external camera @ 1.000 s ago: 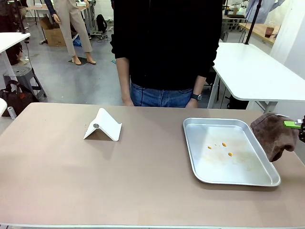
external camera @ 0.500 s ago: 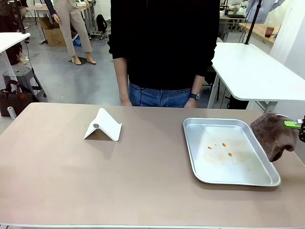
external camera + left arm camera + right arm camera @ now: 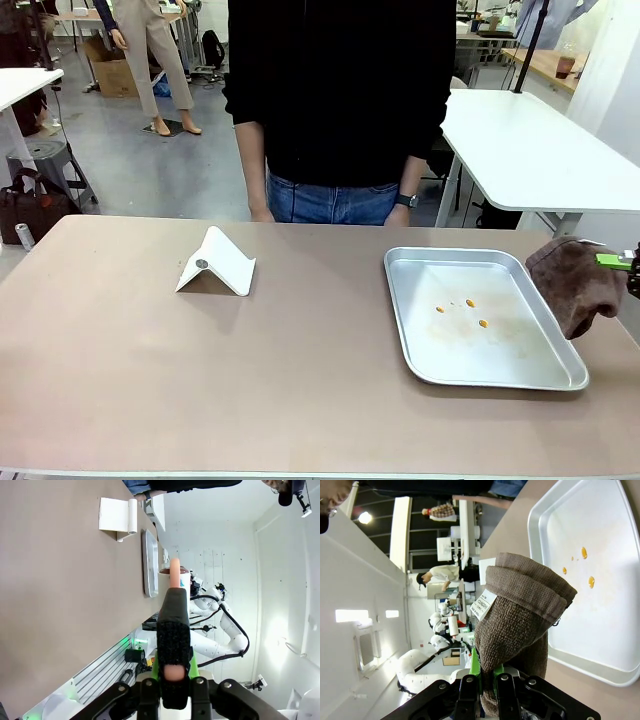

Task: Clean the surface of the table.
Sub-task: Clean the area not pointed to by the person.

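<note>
My right gripper (image 3: 487,676) pinches a limp brown terry cloth (image 3: 520,605) at three o'clock. My left gripper (image 3: 174,600) is closed on a black tool. The smooth tan-brown table (image 3: 300,385) is rigid and takes firm wiping.

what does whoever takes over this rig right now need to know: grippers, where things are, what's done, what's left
Right gripper: shut on the brown cloth, which hangs at the table's right edge, beside the metal tray.
Left gripper: fingers closed on a black tool, pointing along the table.
On the table: the tray with a few orange bits in it, and a white folded stand left of centre. A person stands at the far side.
Done: the cloth is gripped.
Left: the cloth is not on the tabletop yet, so wiping is probably next.
</note>
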Motion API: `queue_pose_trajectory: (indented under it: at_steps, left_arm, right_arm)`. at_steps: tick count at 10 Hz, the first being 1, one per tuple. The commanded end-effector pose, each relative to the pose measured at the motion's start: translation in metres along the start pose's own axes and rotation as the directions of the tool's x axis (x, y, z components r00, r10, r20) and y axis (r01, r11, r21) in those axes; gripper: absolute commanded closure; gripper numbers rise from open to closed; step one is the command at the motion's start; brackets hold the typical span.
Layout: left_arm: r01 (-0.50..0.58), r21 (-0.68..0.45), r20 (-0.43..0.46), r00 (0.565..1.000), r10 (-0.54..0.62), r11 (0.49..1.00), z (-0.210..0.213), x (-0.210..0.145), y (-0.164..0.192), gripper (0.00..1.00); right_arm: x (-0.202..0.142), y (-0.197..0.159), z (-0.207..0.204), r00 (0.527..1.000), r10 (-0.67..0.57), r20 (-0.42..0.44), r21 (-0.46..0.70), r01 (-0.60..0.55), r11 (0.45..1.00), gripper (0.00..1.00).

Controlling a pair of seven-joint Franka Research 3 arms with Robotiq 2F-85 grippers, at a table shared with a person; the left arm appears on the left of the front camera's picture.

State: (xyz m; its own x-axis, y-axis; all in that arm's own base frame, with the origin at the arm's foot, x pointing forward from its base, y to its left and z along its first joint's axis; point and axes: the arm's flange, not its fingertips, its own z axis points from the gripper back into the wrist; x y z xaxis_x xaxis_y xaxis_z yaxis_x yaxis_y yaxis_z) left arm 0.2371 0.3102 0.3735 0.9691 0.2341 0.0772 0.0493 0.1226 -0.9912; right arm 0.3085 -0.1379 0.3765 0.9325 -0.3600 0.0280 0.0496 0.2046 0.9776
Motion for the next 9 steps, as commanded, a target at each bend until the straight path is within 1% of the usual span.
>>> queue_pose_trajectory:
  at_steps: [1, 7, 8, 9]
  left_arm:
    - [-0.004, -0.006, 0.01, 1.0, 0.004, 1.0, 0.001, 0.003, -0.005, 0.78]
    - [-0.004, -0.006, 0.01, 1.0, 0.004, 1.0, 0.001, 0.003, -0.005, 0.78]
    - [-0.004, -0.006, 0.01, 1.0, 0.004, 1.0, 0.001, 0.003, -0.005, 0.78]
    - [-0.004, -0.006, 0.01, 1.0, 0.004, 1.0, 0.001, 0.003, -0.005, 0.78]
  right_arm:
    - [-0.001, 0.002, 0.001, 1.0, 0.005, 0.003, 0.005, -0.005, 1.0, 1.0]
    - [-0.001, 0.002, 0.001, 1.0, 0.005, 0.003, 0.005, -0.005, 1.0, 1.0]
    - [0.0, 0.0, 0.0, 1.0, 0.0, 0.0, 0.0, 0.0, 1.0, 0.89]
    - [0.0, 0.013, -0.012, 0.997, 0.051, -0.054, -0.075, -0.055, 0.996, 0.89]
